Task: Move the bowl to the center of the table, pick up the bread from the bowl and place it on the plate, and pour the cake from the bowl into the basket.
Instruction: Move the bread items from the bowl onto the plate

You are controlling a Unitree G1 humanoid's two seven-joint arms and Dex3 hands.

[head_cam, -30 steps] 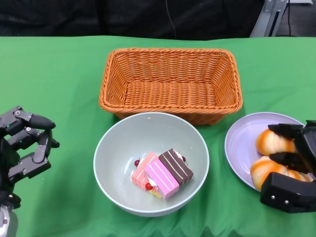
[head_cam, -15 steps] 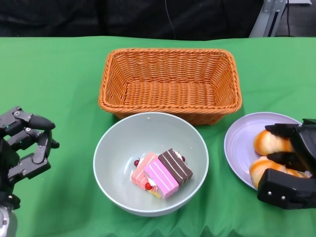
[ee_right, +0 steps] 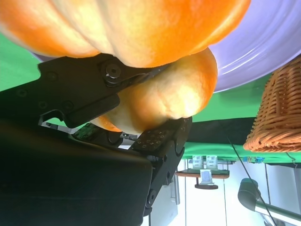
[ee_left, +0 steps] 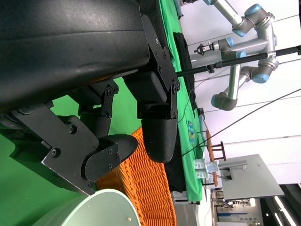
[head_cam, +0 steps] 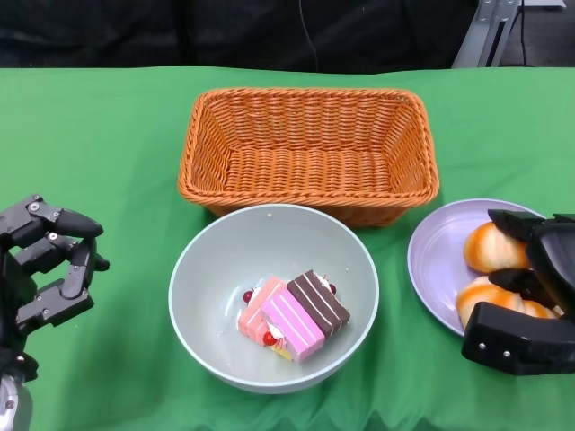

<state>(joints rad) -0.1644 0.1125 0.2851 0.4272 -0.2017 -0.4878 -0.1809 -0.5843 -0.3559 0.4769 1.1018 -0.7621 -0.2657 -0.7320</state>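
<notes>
Grey bowl [head_cam: 205,296] at table centre, in front of the orange basket [head_cam: 308,148], holding layered cake [head_cam: 292,316]; bread [head_cam: 492,249] on the purple plate [head_cam: 440,256], gripped by the right hand [head_cam: 530,301]; left hand [head_cam: 40,269] apart from the bowl, fingers spread, empty.

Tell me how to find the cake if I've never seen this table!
Start at the big orange basket at the back of the green table. Right in front of it sits a pale grey bowl, and the cake lies inside. It is striped pink and brown with red berries, unlike the round orange bread on the purple plate.
</notes>
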